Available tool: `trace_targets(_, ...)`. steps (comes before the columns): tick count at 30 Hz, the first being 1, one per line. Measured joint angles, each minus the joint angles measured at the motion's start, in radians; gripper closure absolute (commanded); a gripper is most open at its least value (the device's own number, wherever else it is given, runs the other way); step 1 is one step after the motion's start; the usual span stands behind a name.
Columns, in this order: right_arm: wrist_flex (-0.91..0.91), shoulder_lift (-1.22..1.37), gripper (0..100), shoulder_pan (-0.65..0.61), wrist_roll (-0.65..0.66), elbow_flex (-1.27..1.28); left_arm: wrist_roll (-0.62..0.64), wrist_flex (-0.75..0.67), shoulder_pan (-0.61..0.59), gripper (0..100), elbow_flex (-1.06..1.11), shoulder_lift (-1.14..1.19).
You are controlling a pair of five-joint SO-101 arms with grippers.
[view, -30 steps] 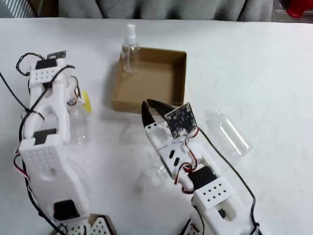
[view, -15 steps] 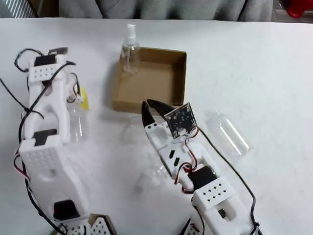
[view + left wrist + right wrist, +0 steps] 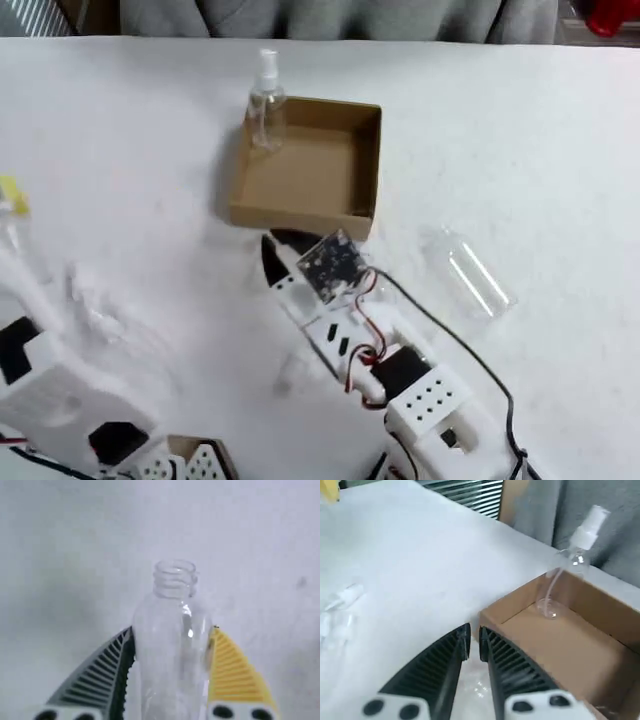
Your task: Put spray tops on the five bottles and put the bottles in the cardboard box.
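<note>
While the left gripper point(image 3: 172, 632) clamps a clear, uncapped bottle point(image 3: 170, 670) between its grey finger and its yellow finger, the bottle's threaded neck stands open with no spray top on it. From the high view, the yellow finger point(image 3: 10, 195) sits at the far left edge of the frame, and the left arm's white body fills the lower left corner.

The right gripper point(image 3: 473, 639) lies low over the white table point(image 3: 520, 130), just below the cardboard box point(image 3: 310, 185) in the middle of the high frame. Its black ribbed jaws are drawn almost together, with only a thin slit between them and nothing between the tips. Some clear plastic shows under the fingers, but what it is cannot be told.

The cardboard box is open at the upper centre of the high frame. One bottle with a spray top point(image 3: 266, 105) stands upright in the box's far left corner, its white dip tube showing in the right wrist view. Another clear bottle point(image 3: 470, 270) lies on its side at the right of the frame, well apart from the box. White loose spray tops point(image 3: 344, 596) lie on the table beyond the right gripper.
</note>
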Motion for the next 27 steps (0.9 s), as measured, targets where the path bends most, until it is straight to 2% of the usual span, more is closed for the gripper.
trace_targets(5,0.035,0.015,98.4,-0.112,0.003,0.0,-0.051,0.0,-0.095,98,-0.003,-0.002)
trace_targets(9,0.035,0.141,98.3,-0.206,0.006,-0.011,-0.083,0.0,-0.149,98,-0.055,-0.002)
trace_targets(13,0.035,0.336,98.3,-0.256,0.008,-0.144,-0.083,0.009,-0.198,98,-0.115,-0.002)
trace_targets(20,0.058,0.634,98.1,-0.344,0.008,-0.411,-0.083,0.046,-0.213,98,-0.14,-0.002)
trace_targets(23,0.193,0.646,98.1,-0.348,0.008,-0.506,-0.097,0.052,-0.222,98,-0.14,-0.002)
trace_targets(27,0.462,0.652,98.1,-0.344,0.009,-0.644,-0.155,0.058,-0.226,98,-0.14,-0.002)
